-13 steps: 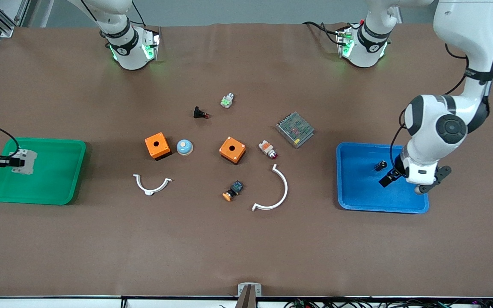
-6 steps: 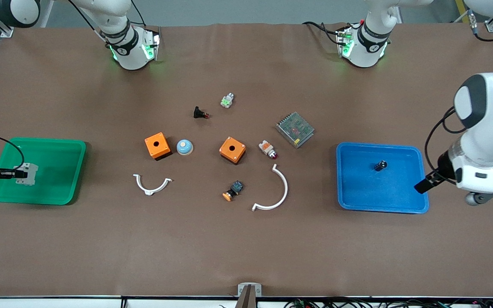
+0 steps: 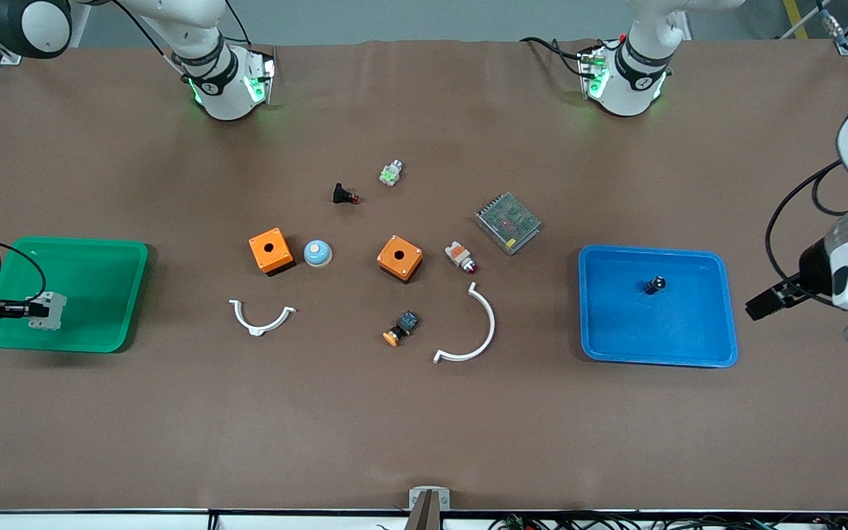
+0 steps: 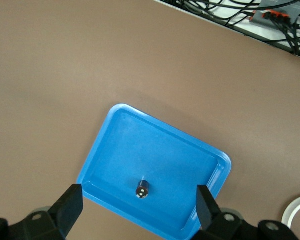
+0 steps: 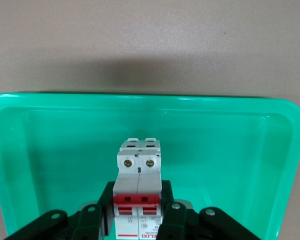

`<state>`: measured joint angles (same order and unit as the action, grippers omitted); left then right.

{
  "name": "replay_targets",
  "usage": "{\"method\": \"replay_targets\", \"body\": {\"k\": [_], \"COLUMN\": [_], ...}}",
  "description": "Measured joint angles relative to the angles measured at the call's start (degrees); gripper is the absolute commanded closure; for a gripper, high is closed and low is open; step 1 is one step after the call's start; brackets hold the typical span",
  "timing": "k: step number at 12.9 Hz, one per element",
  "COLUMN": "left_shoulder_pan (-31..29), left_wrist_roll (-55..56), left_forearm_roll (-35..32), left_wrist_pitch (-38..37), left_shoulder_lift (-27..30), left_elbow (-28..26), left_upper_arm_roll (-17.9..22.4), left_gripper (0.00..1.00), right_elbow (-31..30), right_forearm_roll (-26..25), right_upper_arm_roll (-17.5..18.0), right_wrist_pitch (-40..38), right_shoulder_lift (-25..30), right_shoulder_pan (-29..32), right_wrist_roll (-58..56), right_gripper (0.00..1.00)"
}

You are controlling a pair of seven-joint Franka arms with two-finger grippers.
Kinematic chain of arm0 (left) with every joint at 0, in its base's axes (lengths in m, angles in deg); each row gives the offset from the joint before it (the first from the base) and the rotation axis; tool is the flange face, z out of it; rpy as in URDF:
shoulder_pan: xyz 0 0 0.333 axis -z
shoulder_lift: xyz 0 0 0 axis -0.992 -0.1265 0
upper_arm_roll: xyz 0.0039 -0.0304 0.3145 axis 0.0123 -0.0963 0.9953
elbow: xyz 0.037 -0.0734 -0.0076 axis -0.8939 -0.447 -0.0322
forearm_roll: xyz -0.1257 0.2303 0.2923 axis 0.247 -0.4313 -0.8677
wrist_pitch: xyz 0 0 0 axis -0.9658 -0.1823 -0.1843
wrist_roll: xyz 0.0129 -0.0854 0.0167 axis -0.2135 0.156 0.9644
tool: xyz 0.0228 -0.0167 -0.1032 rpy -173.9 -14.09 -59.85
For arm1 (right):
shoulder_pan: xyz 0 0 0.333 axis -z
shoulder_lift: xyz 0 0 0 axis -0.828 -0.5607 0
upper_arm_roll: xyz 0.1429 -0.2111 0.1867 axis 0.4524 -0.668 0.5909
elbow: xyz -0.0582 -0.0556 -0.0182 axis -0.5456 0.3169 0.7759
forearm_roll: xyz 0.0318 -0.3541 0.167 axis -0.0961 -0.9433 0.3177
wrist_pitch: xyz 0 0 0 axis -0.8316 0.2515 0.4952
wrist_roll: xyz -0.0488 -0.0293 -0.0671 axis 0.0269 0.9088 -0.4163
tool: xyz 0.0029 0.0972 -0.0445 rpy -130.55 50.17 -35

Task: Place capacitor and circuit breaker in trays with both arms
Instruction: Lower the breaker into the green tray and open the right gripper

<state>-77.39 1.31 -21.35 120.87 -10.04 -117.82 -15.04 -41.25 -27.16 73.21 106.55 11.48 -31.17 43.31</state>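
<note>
The capacitor point(image 3: 654, 284), a tiny black cylinder with a silvery top, lies alone in the blue tray point(image 3: 615, 331). It also shows in the left wrist view point(image 4: 142, 190), in the blue tray point(image 4: 160, 145). My left gripper point(image 3: 761, 304) is open and empty, over the bare table just past the tray's end toward the left arm's end; in its wrist view point(image 4: 138, 212) its fingers stand wide apart. My right gripper point(image 3: 18, 309) is shut on the white-grey circuit breaker point(image 3: 49, 311) with the red toggle point(image 5: 139, 172), over the green tray point(image 3: 100, 254), point(image 5: 230, 150).
Between the trays lie two orange boxes point(image 3: 271, 250) point(image 3: 400, 258), a blue-white dome point(image 3: 317, 253), two white curved pieces point(image 3: 262, 317) point(image 3: 470, 327), a meshed power supply point(image 3: 508, 221), an indicator lamp point(image 3: 461, 257), an orange-capped switch point(image 3: 400, 327), a black button point(image 3: 344, 195) and a green-white part point(image 3: 391, 173).
My left gripper has drawn away from the capacitor, out of the blue tray toward the left arm's end of the table. My right gripper has lowered the circuit breaker toward the green tray.
</note>
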Motion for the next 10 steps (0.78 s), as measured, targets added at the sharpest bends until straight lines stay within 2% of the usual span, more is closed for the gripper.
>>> {"method": "replay_targets", "body": {"k": [3,4,5,6,7,10], "left_shoulder_pan": [-1.2,-1.3,-1.3,-1.3,-1.3,-1.3], "left_wrist_roll": [-6.0,-8.6,-10.5,-11.4,-11.8,-12.2], "left_forearm_roll": [0.0,0.0,0.0,0.0,0.0,0.0], "left_wrist_pitch": [-5.7,-7.8,-9.4,-11.0,-12.5,-15.4], "left_shoulder_lift": [3.9,5.5,6.9,8.2,9.3,10.9], "left_elbow": [0.6,0.6,0.6,0.6,0.6,0.6], "left_upper_arm_roll": [0.0,0.0,0.0,0.0,0.0,-0.1], "left_gripper": [0.00,0.00,0.00,0.00,0.00,0.00], "right_elbow": [-0.7,-1.1,-1.5,-1.7,-1.7,-1.4], "right_forearm_roll": [0.0,0.0,0.0,0.0,0.0,0.0], "right_upper_arm_roll": [0.0,0.0,0.0,0.0,0.0,0.0], "right_wrist_pitch": [-0.2,-0.2,-0.2,-0.2,-0.2,-2.2], "right_shoulder_lift": [-0.5,-0.5,-0.5,-0.5,-0.5,-0.2], "right_shoulder_pan": [0.4,0.6,0.9,1.1,1.2,1.3], "right_wrist_roll": [0.0,0.0,0.0,0.0,0.0,-0.1], "right_gripper": [0.71,0.66,0.52,0.16,0.00,0.00]}}
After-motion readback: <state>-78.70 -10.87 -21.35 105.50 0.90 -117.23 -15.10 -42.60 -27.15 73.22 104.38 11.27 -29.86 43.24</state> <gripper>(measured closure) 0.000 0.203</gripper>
